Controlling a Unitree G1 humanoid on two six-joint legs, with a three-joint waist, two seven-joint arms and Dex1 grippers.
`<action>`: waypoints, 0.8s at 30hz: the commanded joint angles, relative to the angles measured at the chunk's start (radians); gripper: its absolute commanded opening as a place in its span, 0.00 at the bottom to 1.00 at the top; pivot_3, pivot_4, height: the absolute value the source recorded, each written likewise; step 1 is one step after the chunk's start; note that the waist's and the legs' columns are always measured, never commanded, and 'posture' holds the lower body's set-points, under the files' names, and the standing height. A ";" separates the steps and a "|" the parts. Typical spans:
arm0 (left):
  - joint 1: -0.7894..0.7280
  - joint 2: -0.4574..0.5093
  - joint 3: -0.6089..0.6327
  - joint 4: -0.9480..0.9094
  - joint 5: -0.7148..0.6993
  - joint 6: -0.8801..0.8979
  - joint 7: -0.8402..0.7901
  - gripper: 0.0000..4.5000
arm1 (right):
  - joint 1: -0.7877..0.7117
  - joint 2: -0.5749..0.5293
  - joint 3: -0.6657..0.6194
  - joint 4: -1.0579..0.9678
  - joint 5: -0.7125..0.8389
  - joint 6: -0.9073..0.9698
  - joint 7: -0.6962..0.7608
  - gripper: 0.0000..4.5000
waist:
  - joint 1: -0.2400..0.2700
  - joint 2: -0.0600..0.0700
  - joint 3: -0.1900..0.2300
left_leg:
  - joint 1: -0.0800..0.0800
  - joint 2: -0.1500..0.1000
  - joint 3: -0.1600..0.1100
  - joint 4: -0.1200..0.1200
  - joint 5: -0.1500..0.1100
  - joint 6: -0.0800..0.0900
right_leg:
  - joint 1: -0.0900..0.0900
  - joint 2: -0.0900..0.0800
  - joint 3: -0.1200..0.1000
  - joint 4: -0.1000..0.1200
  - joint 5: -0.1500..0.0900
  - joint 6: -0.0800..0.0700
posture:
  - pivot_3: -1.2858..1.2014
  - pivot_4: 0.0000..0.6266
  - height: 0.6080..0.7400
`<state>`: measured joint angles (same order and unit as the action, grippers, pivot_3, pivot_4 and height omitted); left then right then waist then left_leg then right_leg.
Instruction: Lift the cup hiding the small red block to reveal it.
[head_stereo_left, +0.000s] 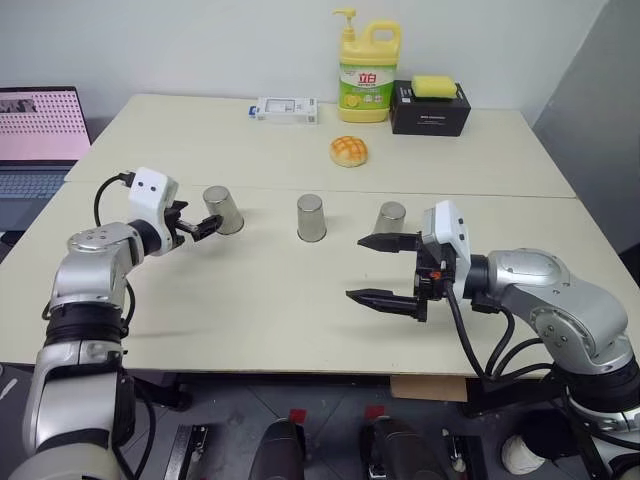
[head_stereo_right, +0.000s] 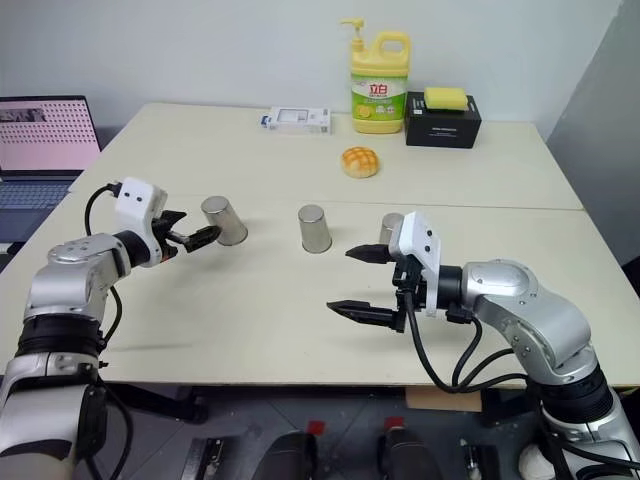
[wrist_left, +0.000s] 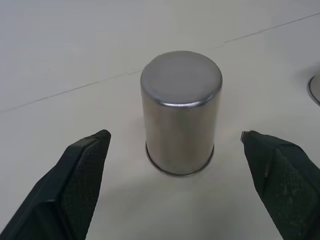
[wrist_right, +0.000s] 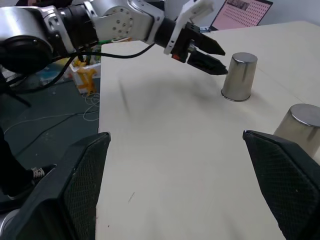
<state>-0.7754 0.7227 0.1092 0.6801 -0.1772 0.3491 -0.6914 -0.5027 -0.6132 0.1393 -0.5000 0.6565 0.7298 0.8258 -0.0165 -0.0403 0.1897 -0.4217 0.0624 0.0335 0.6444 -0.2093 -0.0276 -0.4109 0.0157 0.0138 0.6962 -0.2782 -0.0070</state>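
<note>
Three shiny steel cups stand upside down in a row on the table: the left cup (head_stereo_left: 223, 210), the middle cup (head_stereo_left: 311, 217) and the right cup (head_stereo_left: 391, 217). My left gripper (head_stereo_left: 205, 227) is open and level, its tips just short of the left cup. In the left wrist view that cup (wrist_left: 181, 112) stands between and beyond the two fingers (wrist_left: 75, 190), which do not touch it. My right gripper (head_stereo_left: 358, 268) is open and points left, in front of the right cup and holding nothing. The small red block is hidden.
At the back of the table are a yellow dish soap bottle (head_stereo_left: 367, 72), a black box with a yellow sponge on top (head_stereo_left: 430, 107), a white packet (head_stereo_left: 285, 109) and a bun (head_stereo_left: 349, 151). A laptop (head_stereo_left: 40, 140) sits at the far left.
</note>
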 joint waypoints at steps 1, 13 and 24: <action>-0.095 -0.014 -0.011 0.131 0.042 -0.090 0.015 0.99 | -0.012 0.000 -0.017 -0.043 0.007 0.000 -0.008 1.00 | -0.002 0.000 0.000 | 0.000 0.000 0.000 0.000 0.000 0.000 | 0.000 0.000 0.000 0.000 0.000 0.000 | 0.52 0.24 1.00; -0.303 -0.102 -0.035 0.474 0.121 -0.220 0.032 0.99 | -0.032 0.010 -0.014 -0.050 0.011 0.018 -0.021 1.00 | -0.005 0.000 0.000 | -0.001 -0.001 0.001 0.000 0.000 0.000 | -0.001 0.001 -0.001 0.000 0.000 0.000 | 0.52 0.24 1.00; -0.331 -0.103 -0.037 0.527 0.151 -0.267 0.031 0.60 | -0.013 0.010 -0.013 -0.050 0.002 0.008 -0.021 1.00 | -0.010 0.000 0.000 | -0.001 -0.001 0.000 0.001 0.000 0.000 | -0.001 0.001 -0.002 0.000 0.000 0.000 | 0.52 0.24 1.00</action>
<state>-1.0779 0.6075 0.0680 1.2211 -0.0345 0.1040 -0.6494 -0.5199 -0.6039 0.1402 -0.5220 0.6563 0.7521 0.8050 -0.0264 -0.0404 0.1896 -0.4231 0.0620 0.0339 0.6450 -0.2092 -0.0277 -0.4114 0.0163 0.0122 0.6967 -0.2781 -0.0068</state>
